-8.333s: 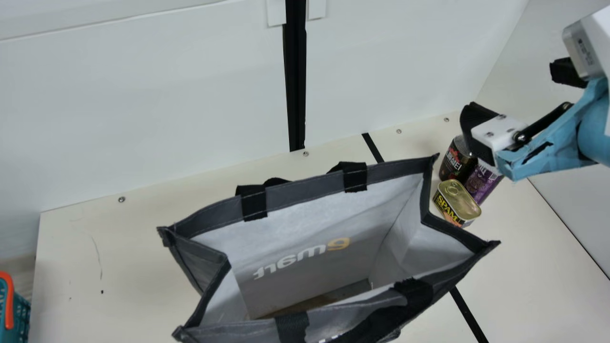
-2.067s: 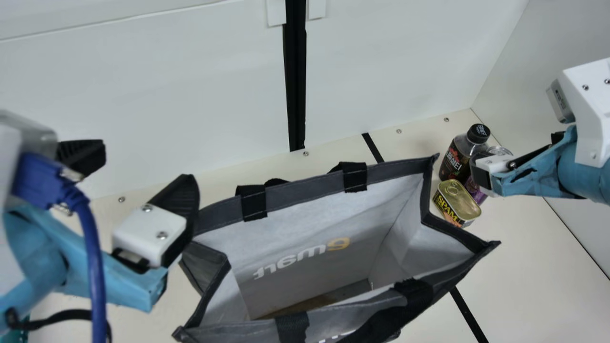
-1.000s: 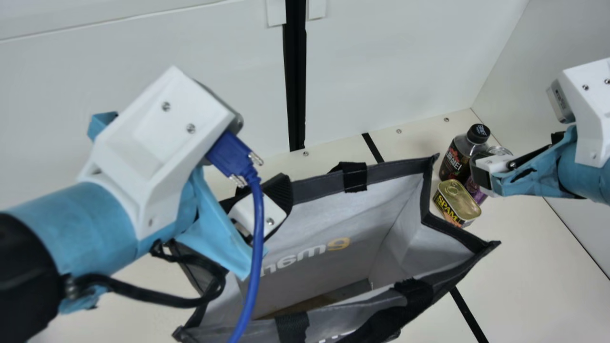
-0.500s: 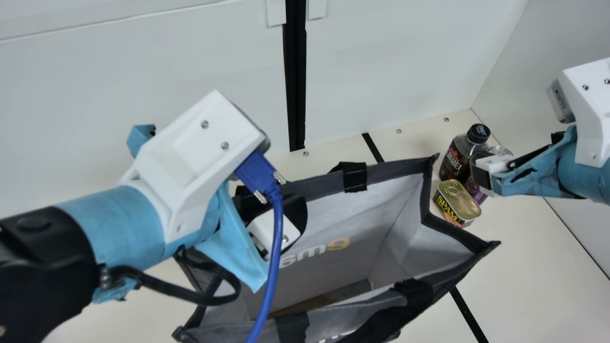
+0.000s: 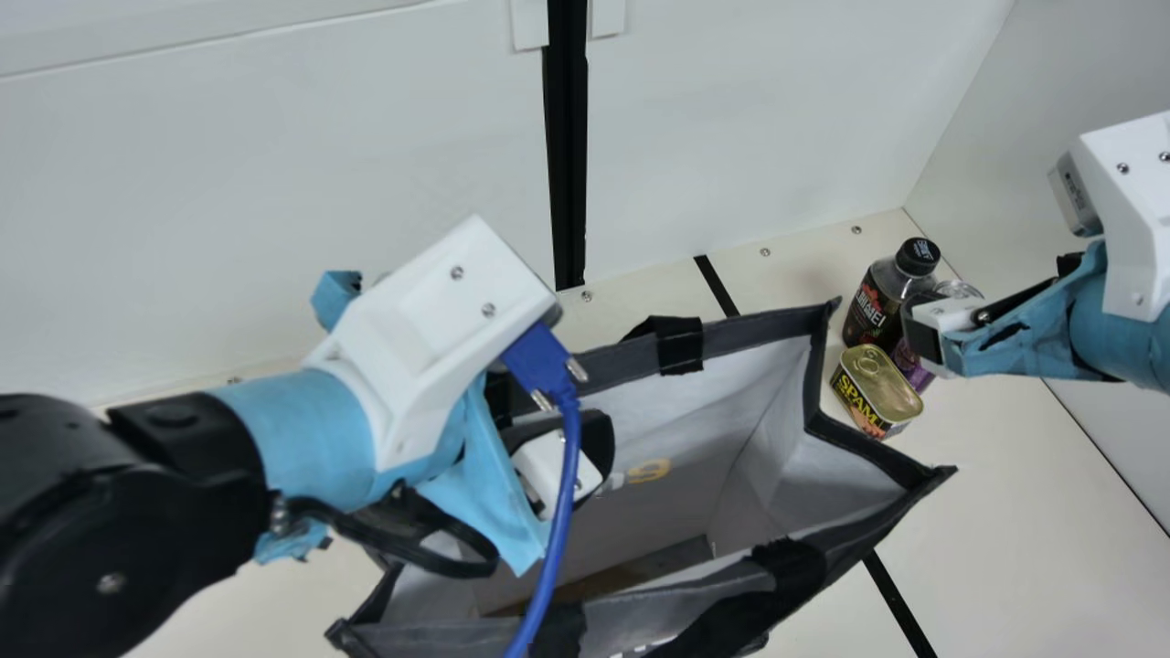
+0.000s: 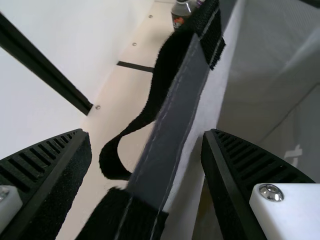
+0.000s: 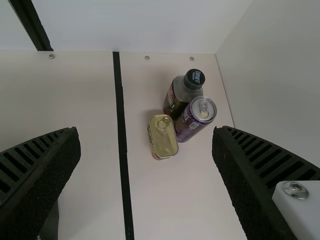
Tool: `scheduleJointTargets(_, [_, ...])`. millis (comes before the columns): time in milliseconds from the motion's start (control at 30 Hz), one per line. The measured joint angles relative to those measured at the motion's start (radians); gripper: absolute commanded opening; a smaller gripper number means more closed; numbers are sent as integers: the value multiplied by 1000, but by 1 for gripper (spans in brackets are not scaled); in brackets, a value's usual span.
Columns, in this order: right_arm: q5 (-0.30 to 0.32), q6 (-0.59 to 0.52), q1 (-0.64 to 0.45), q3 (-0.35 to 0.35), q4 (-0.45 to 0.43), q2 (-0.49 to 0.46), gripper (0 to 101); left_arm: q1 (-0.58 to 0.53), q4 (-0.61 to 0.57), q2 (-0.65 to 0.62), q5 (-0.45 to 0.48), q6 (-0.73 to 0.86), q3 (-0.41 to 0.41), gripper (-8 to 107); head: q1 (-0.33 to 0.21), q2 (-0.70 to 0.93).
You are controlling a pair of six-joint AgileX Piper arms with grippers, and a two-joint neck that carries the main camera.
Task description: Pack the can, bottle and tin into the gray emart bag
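The can (image 7: 200, 112), purple with a shiny top, stands on the cream table (image 5: 1005, 512), close beside the bottle (image 7: 182, 95) with its black cap. The tin (image 7: 163, 137) sits just beside them, with its gold lid facing up. All 3 are outside the gray bag (image 5: 759, 329), near its right side in the main view. The bag stands with its mouth wide open and its black straps at the rim. So 0 of the 3 things are packed, and all 3 are left to do. I think this is the getting-ready part, close to the start. My left hand (image 6: 145, 132) is wide open over the bag's far edge, with 1 finger inside the bag and 1 outside. The edge runs between them, and I am not pinching it. I think I should close there to keep the bag steady, and watch that the floppy strap (image 6: 165, 65) does not get caught. My right hand (image 7: 146, 130) is wide open too and holds nothing. It is up over the 3 things. Next it should pick just 1 of them, go down slowly and grip it well, because they are so close that 1 bump could tip the bottle.
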Motion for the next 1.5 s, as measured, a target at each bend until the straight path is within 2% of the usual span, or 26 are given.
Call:
scheduleJointTargets(67, [0,0,0,0,0,0,91,-4,0,4,2,2,5,90,0,2])
scheduleJointTargets(467, [0,0,0,0,0,0,91,-29,-3,25,1,9,14,10,0,0])
scheduleJointTargets(1133, [0,0,0,0,0,0,91,-24,156,-2,0,-136,-43,10,0,0])
scheduleJointTargets(1500, [0,0,0,0,0,0,91,-17,311,-86,-66,-274,57,10,0,2])
